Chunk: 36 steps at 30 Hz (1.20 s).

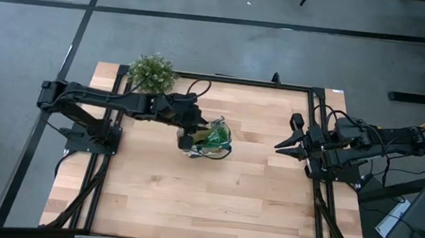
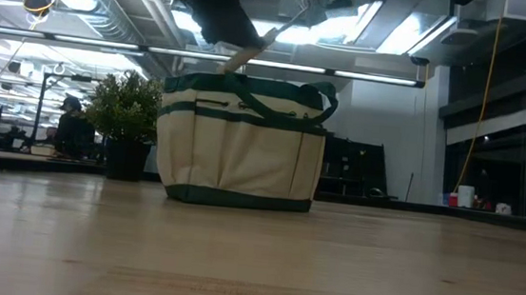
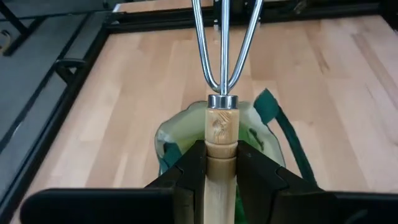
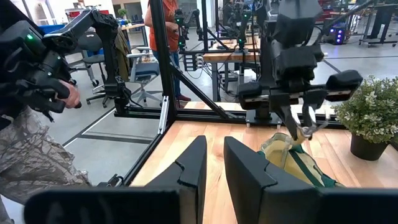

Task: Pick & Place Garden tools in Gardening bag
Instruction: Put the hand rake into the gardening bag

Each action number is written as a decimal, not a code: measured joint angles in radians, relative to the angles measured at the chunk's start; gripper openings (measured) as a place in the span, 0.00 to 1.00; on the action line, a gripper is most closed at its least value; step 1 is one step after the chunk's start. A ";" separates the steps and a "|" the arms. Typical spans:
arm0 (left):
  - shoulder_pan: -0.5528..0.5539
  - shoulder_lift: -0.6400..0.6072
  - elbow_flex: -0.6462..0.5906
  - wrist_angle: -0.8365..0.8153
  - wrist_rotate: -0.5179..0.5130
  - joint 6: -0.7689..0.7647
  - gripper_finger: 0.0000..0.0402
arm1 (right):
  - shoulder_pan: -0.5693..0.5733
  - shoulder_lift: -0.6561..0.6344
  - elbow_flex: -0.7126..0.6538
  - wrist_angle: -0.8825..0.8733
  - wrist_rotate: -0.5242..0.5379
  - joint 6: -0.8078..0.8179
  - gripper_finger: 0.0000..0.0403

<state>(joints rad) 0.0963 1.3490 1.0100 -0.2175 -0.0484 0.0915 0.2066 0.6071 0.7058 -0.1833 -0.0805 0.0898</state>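
The beige gardening bag (image 1: 218,139) with dark green trim stands upright on its base on the wooden table, left of centre; it also shows in the low view (image 2: 239,145). My left gripper (image 1: 189,139) is over the bag's open top, shut on the wood-handled mini rake (image 3: 221,127), whose metal tines (image 3: 224,43) point ahead of the fingers. My right gripper (image 1: 285,135) hovers open and empty at the table's right side, pointing toward the bag. The other garden tools do not show. My left gripper pinches the rake's wooden handle (image 3: 221,152) between its two fingers, a little behind the metal collar. The fingers come from above, slanting down, and lie along the handle. The rake is lifted clear of the table, tines forward and up, over the bag's opening (image 3: 171,134).
A bushy potted plant (image 1: 153,73) stands at the table's far left edge, close behind the bag. A black frame (image 1: 321,90) runs round the table. A person (image 4: 28,143) stands beyond the table's left side. Bare wood lies in front of the bag.
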 joint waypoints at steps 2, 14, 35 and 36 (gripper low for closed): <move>0.005 0.009 0.000 0.010 0.002 -0.008 0.16 | 0.000 0.000 0.000 0.000 0.000 0.000 0.15; -0.004 0.010 0.000 -0.069 -0.044 -0.205 0.16 | 0.000 0.000 0.000 0.000 0.000 0.000 0.15; -0.076 0.009 -0.005 -0.235 -0.214 -0.370 0.16 | 0.000 0.000 0.000 0.000 0.000 0.000 0.15; -0.076 0.009 -0.005 -0.244 -0.227 -0.370 0.16 | 0.000 0.000 0.000 0.000 0.000 0.000 0.15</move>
<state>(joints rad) 0.0200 1.3582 1.0050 -0.4611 -0.2753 -0.2788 0.2066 0.6071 0.7058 -0.1833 -0.0805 0.0898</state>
